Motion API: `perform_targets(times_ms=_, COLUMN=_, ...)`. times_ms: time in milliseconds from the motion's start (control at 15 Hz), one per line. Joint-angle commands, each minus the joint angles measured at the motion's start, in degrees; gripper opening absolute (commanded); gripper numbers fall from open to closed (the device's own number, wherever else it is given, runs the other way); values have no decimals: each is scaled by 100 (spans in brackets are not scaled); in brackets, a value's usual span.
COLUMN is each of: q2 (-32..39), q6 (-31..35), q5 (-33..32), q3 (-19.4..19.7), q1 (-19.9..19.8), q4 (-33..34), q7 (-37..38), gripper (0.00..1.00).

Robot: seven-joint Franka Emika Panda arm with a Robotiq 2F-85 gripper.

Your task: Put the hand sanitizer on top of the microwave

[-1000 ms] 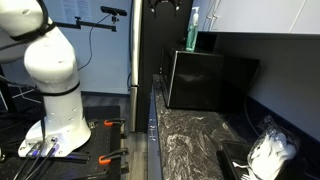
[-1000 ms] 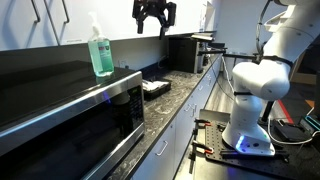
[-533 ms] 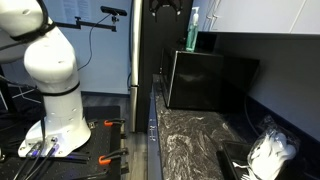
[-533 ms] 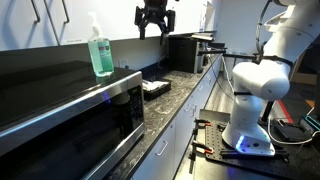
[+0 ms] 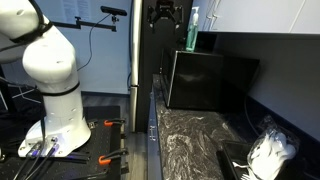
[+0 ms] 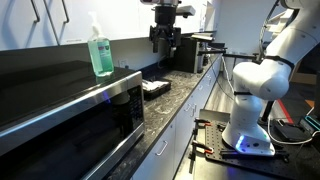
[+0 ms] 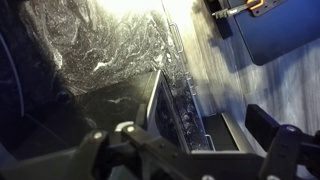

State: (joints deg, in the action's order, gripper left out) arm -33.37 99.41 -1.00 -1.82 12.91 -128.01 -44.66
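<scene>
The sanitizer [image 6: 100, 50] stands upright on top of the microwave [image 6: 70, 112]. The hand [image 6: 167, 43] hangs in the air at its 3 o'clock, well apart, above the surface [image 6: 183, 92] — jaws spread wide in the wrist view, holding nothing.

There is one green clear-plastic pump bottle of hand sanitizer [image 6: 100, 52], seen in both exterior views. There is one black box-shaped microwave [image 6: 60, 115] and one dark marbled stone surface [image 5: 185, 135]. One white robot arm [image 5: 50, 70] is in view, carrying one black end effector [image 6: 166, 35]. There are two orange-handled clamps [image 5: 110, 125], both visible in an exterior view. There is also one white crumpled plastic bag [image 5: 272, 150] and one flat black tray [image 6: 155, 88].
</scene>
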Motion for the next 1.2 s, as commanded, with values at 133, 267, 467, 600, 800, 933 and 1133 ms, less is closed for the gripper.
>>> perform_targets(times_ms=133, q2=-707, q6=204, q5=156, q3=24, q1=-132, q4=-948, q7=1149, gripper=100)
perform_targets(times_ms=267, q2=-769, q6=246, q5=249, q3=79, q1=-158, q4=-1224, q7=1639, gripper=100)
perform_targets(times_ms=467, q2=-610, q6=560, q5=352, q3=104, q1=-236, q4=-1484, q7=2276, gripper=100)
perform_targets(times_ms=600, q2=-587, q6=698, q5=346, q3=143, q1=-304, q4=-1649, q7=2521, gripper=100)
perform_targets(times_ms=800, q2=-505, q6=908, q5=391, q3=198, q1=-357, q4=-1850, q7=2730, gripper=100)
perform_targets(times_ms=933, q2=-497, q6=1270, q5=453, q3=258, q1=-251, q4=-2006, q7=2475, gripper=100)
perform_targets(times_ms=1133, q2=-474, q6=1128, q5=361, q3=202, q1=-303, q4=-1939, q7=2567, gripper=100)
